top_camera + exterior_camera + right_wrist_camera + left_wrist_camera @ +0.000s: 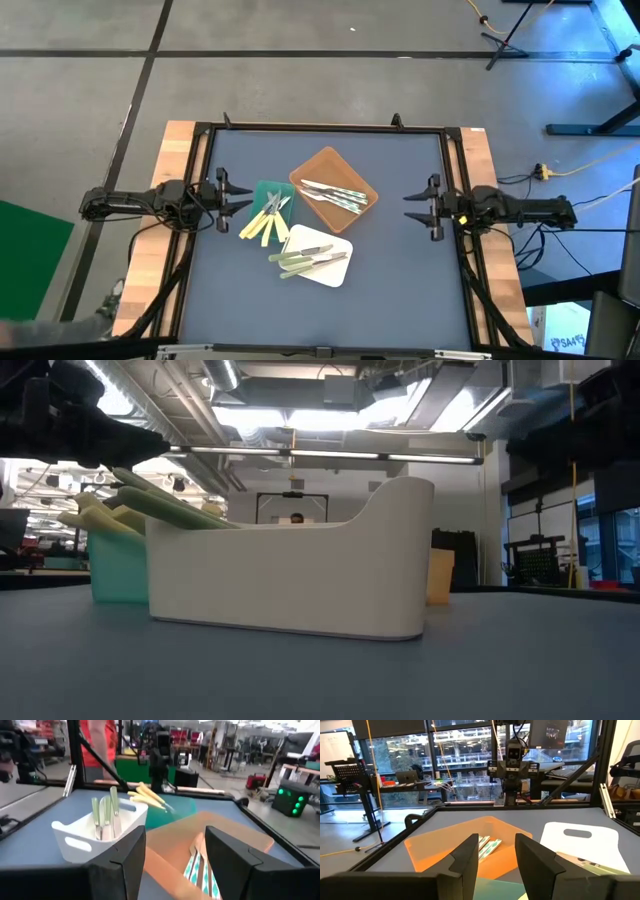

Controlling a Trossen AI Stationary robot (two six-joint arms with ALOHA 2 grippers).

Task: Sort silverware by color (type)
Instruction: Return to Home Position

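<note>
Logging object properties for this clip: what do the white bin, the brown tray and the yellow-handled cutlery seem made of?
White bin: likely moulded plastic, smooth matte walls, rounded edges, cut-out handle. Brown tray: probably plastic too, even colour, thin walls. Yellow-handled cutlery: pale matte handles, plastic-looking; greyish tips may be metal. Left gripper and right gripper wait open at the table's sides.

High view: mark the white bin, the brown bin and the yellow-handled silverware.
white bin (pixel 306 234), high view, bare floor near its upper corner.
brown bin (pixel 328 163), high view, bare floor at its upper corner.
yellow-handled silverware (pixel 256 226), high view, middle of the pale handles.
</note>
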